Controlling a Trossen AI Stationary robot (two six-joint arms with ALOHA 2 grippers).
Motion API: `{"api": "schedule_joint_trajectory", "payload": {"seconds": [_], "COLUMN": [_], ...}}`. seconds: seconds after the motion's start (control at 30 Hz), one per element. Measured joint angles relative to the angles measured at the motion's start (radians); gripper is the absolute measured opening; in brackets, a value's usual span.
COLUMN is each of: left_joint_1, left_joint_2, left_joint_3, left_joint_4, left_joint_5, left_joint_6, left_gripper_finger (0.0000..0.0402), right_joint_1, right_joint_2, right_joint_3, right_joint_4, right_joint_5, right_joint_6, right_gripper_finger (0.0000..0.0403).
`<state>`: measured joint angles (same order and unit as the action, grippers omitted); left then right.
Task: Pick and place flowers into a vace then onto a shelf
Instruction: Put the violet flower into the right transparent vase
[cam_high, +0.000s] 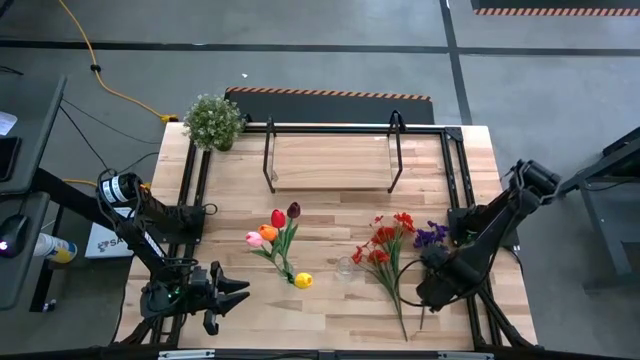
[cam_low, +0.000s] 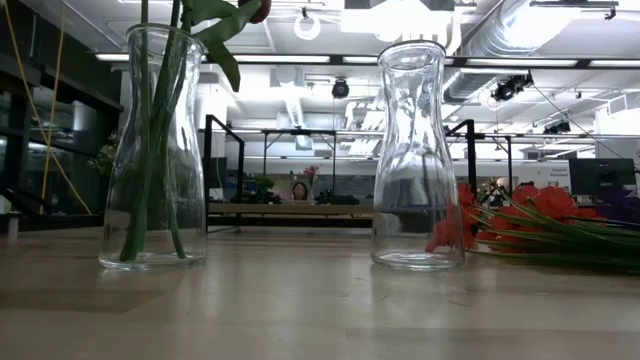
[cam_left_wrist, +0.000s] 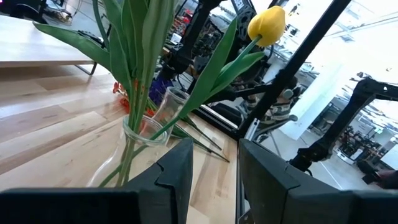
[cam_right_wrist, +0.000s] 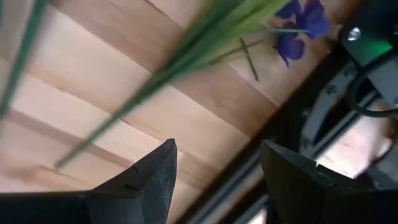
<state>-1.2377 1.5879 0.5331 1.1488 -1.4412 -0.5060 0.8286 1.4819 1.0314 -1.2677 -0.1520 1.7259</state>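
Right gripper (cam_high: 432, 293) sits near the front right of the plank table (cam_high: 330, 310), right beside the loose red sprays (cam_high: 383, 245) and purple sprays (cam_high: 430, 236) lying flat. Their stems (cam_high: 397, 300) run from the blossoms toward the front edge, so the long axis points roughly at the gripper; stem ends lie just to its left. Right wrist view shows the fingers (cam_right_wrist: 146, 180) spread apart with nothing between them, green stems crossing just ahead. This arm is clearly nearer.

Left gripper (cam_high: 235, 293) waits at front left, fingers (cam_left_wrist: 180, 174) parted and empty, facing the vase (cam_left_wrist: 140, 146) already holding tulips (cam_high: 278, 228).

A 2nd clear vase (cam_low: 418, 160) stands empty between the 2 bunches. The shelf (cam_high: 330, 160) sits at the back, bare. A potted plant (cam_high: 213, 121) sits at the back left corner. Room behind is an open workshop.
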Motion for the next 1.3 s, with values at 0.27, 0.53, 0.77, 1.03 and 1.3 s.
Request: {"api": "schedule_joint_trajectory", "payload": {"seconds": [0.27,0.53,0.77,1.03,1.3], "left_joint_1": [0.000,0.000,0.000,0.000,0.000], "left_joint_2": [0.000,0.000,0.000,0.000,0.000], "left_joint_3": [0.000,0.000,0.000,0.000,0.000], "left_joint_4": [0.001,0.001,0.002,0.001,0.001], "left_joint_5": [0.034,0.039,0.038,0.038,0.035], "left_joint_6": [-0.009,-0.026,-0.034,-0.099,-0.102], "left_gripper_finger": [0.0163,0.0163,0.0163,0.0163,0.0163], "right_joint_1": [0.021,0.025,0.022,0.021,-0.050], "right_joint_2": [-0.104,-0.232,-0.340,-0.397,-0.399], "right_joint_3": [0.000,-0.001,-0.263,-0.500,-0.511], "right_joint_4": [-0.121,-0.156,0.199,0.561,0.599], "right_joint_5": [0.047,0.146,0.098,-0.037,0.055], "right_joint_6": [0.017,0.071,0.106,0.188,0.162], "right_gripper_finger": [0.0221,0.0221,0.0221,0.0220,0.0220]}}
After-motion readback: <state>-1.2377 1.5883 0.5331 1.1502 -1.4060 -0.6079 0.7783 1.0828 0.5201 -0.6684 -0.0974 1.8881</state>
